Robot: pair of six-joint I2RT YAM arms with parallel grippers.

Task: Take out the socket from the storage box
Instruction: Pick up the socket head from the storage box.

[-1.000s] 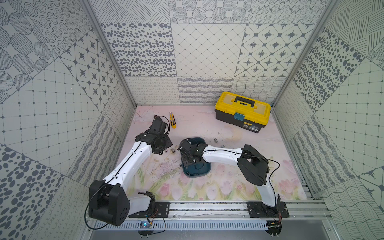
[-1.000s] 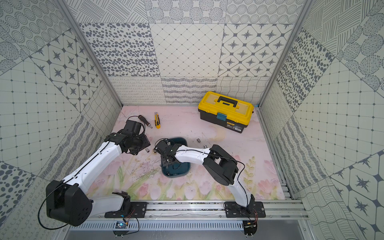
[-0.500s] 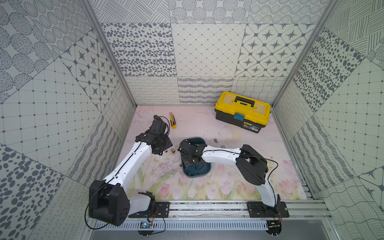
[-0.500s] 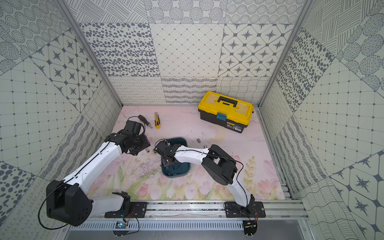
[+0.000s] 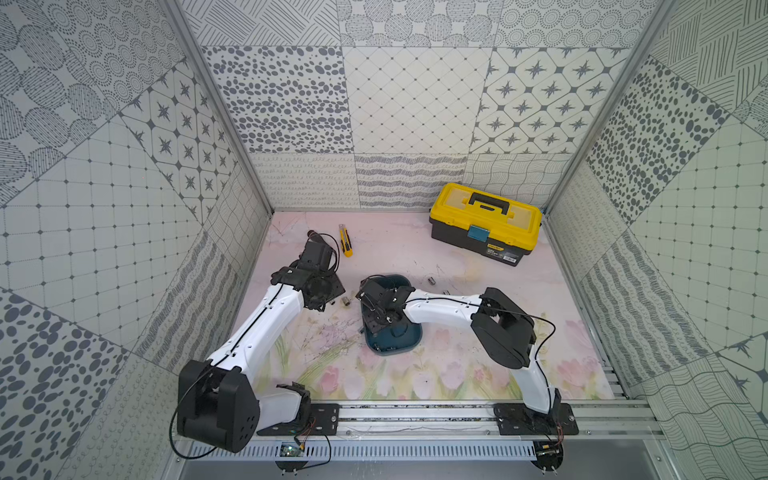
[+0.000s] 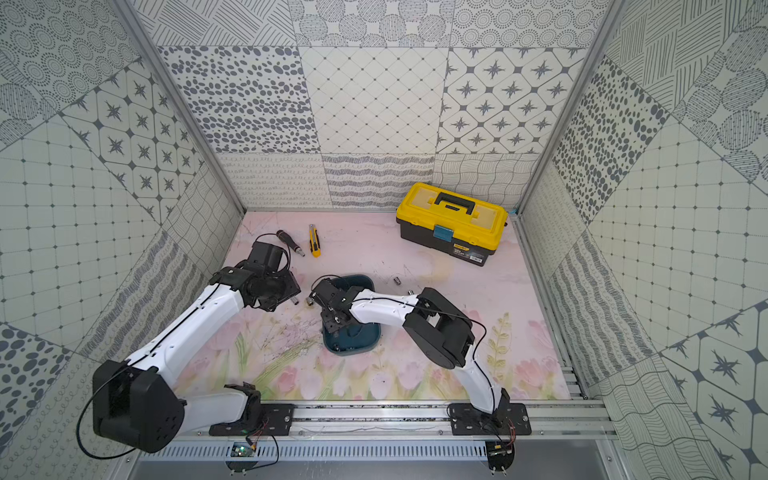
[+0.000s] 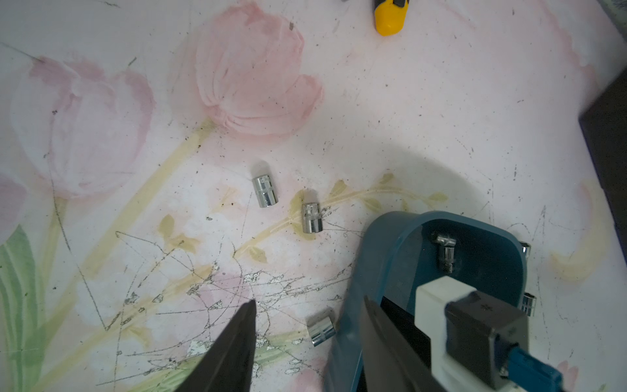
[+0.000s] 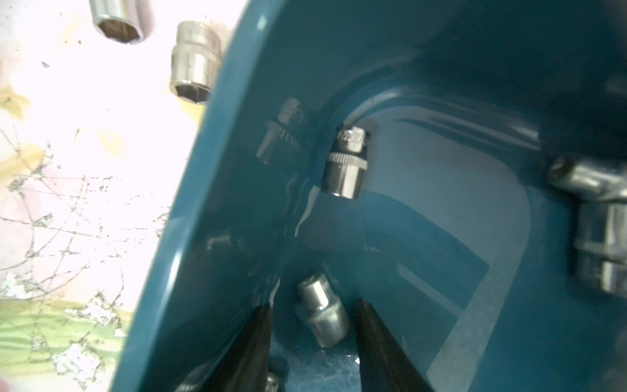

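storage box [image 5: 400, 352]: lidless teal tub at mid-table, between the two arms (its glossy inner wall mirrors what lies inside).
socket [image 8: 323, 317]: small chrome piece lying on its side on the floor of the storage box, close to the box's left wall.
right gripper [image 8: 314, 303]: reaches down into the storage box. Its jaws are apart, one black finger on each side of the socket, with a gap showing on at least one side.
left gripper [image 7: 308, 302]: low over the table just left of the storage box, jaws apart, holding nothing.
second socket [image 8: 346, 162]: also inside the box, on its side along the same wall.
jointed chrome fitting [image 8: 600, 234]: inside the box, blurred.
table sockets [image 7: 265, 191]: two lie close together on the floral mat left of the box.
third socket [image 7: 322, 331]: on the mat just beside the box's wall.
toolbox [image 5: 486, 224]: yellow lid shut, far right, well apart from the box.
utility knife [image 5: 345, 246]: yellow, at the far left of the table.
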